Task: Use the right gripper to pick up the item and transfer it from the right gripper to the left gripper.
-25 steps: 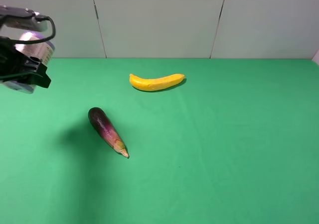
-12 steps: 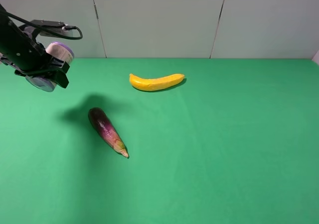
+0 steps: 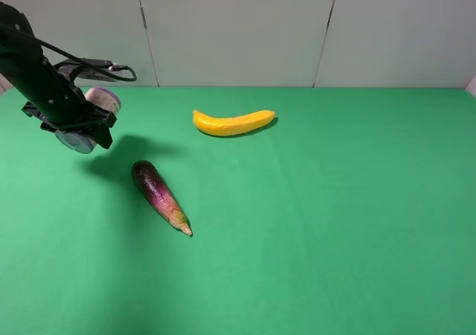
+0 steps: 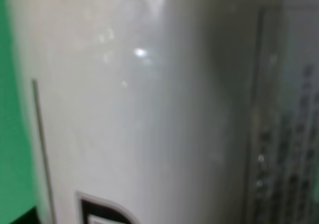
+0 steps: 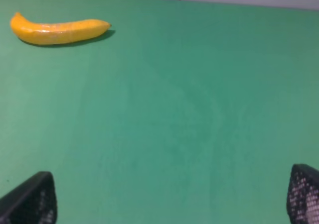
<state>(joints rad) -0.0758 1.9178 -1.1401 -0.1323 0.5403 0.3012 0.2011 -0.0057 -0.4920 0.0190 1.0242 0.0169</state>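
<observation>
**A:** Where is the can?

**B:** At the upper left of the high view, lifted off the worktop. The left hand has its fingers closed on the can's sides. The can sits tilted, with one purple end toward the back wall and the other toward the green. Its whitish label fills the left wrist view, blurred by closeness.

**A:** And the right hand?

**B:** It's absent from the high view. Its own wrist view shows only two black fingertips in the lower corners. They are spread wide with nothing between them but bare green.

**A:** So which step is this?

**B:** I judge the handover done, since the can is with the left hand and the right is empty. What's next is to set the can down and let go. For that it needs bare green clear of the eggplant, which lies near, to the lower right. The banana is well apart.
</observation>
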